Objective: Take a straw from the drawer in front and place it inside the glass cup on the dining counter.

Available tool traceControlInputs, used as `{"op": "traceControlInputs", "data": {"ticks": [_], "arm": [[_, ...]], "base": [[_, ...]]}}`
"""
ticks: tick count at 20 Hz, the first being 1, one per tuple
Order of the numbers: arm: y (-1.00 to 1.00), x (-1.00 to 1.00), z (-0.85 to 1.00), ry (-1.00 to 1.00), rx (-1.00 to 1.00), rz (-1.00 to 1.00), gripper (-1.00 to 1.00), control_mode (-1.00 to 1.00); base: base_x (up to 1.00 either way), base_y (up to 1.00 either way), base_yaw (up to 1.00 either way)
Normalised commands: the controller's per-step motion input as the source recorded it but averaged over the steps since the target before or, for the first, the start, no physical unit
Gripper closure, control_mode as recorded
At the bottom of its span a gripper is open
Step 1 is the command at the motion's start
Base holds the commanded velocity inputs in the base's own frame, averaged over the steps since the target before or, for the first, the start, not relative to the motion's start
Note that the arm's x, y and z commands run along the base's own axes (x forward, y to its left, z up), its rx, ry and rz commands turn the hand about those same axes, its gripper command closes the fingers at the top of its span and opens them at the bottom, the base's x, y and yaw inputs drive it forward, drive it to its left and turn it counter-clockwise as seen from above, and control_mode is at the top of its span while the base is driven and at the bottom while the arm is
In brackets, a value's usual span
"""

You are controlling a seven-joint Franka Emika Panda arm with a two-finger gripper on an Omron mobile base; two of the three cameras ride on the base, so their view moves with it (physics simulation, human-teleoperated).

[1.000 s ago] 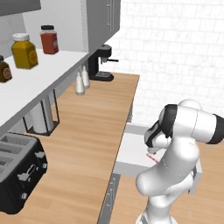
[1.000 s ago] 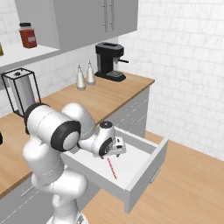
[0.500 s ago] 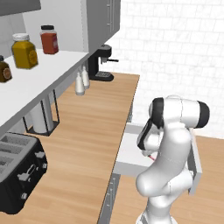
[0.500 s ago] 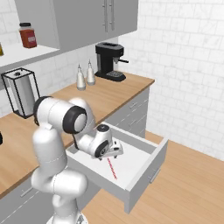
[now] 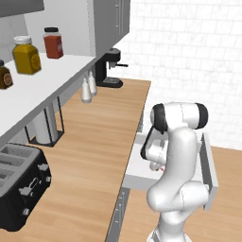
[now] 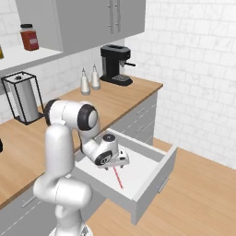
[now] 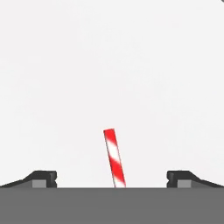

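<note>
Open end effector seemingly just above straw in drawer

The drawer stands pulled out from the cabinet under the tabletop, and the straw lies flat on its floor, near the middle. The gripper hangs inside the drawer just above the straw's far end; in the hand view the straw lies between the two fingertips, apart from both. On the tabletop, at the far end against the wall, sits a coffee machine, with two shakers side by side just left of it. Further left stands a paper towel holder. A toaster sits at the tabletop's near end. Jars stand on the shelf above.
</note>
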Motion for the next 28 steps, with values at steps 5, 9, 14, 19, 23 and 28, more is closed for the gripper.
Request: {"op": "traceControlInputs", "data": {"ticks": [5, 9, 14, 19, 23, 28], "arm": [[-0.01, 0.09, -0.33, 0.00, 0.00, 0.00, -1.00, -1.00], [-0.04, 0.06, -0.31, 0.00, 0.00, 0.00, -1.00, -1.00], [-0.02, 0.02, -0.32, 0.01, 0.00, 0.00, 1.00, -1.00], [-0.02, 0.00, -0.22, 0.03, 0.01, 0.00, 1.00, -1.00], [-0.11, 0.00, -0.17, 0.04, 0.01, 0.00, 1.00, -1.00], [-0.06, 0.19, -0.09, 0.08, 0.00, 0.00, 1.00, -1.00]], "base": [[0.00, 0.00, 0.00], [0.00, 0.00, 0.00], [0.00, 0.00, 0.00], [0.00, 0.00, 0.00], [0.00, 0.00, 0.00], [0.00, 0.00, 0.00]]}}
